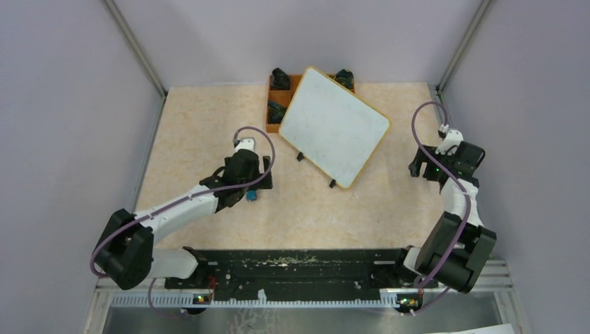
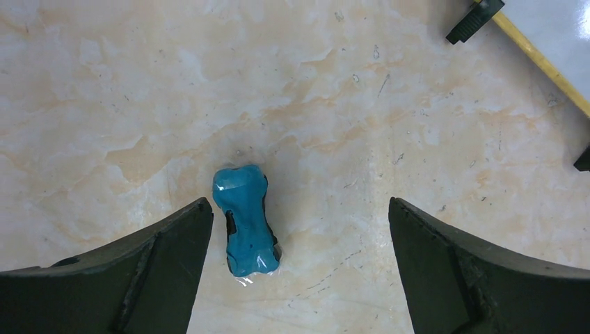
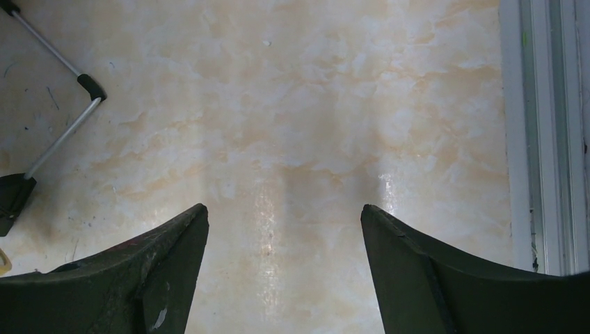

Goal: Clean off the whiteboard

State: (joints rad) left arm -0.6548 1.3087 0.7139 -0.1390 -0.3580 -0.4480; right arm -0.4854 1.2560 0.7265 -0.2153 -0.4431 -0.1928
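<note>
**Whiteboard.** The whiteboard [image 1: 337, 125] is a flat white rectangle with rounded corners and a thin yellow-orange frame. In the top view its surface reads plain white. It sits at the far centre of the table [image 1: 209, 125], turned at an angle to the table edges. Its far-left corner overlaps an orange-brown tray [image 1: 273, 115]. Two small black feet [image 1: 332, 184] show along its near-left edge. The left wrist view shows part of one edge of the board with both feet.

**Edges and room.**
- Grey walls close the table on the left, right and rear.
- Bare marbled surface runs from the board's near edge to the arm bases.
- In the right wrist view, a metal rail [image 3: 549, 139] bounds the table on one side. A thin silver rod [image 3: 62, 132] with a black sleeve lies on the other.

**Grippers.**
- The left gripper [image 2: 299, 209] is near the board's left side, fully released. A small blue block [image 2: 245, 219] lies on the table between its fingers, close to one finger, and is not gripped.
- The right gripper [image 3: 283, 209] is near the board's right corner, jaws spread over bare table, grasping nothing.
</note>
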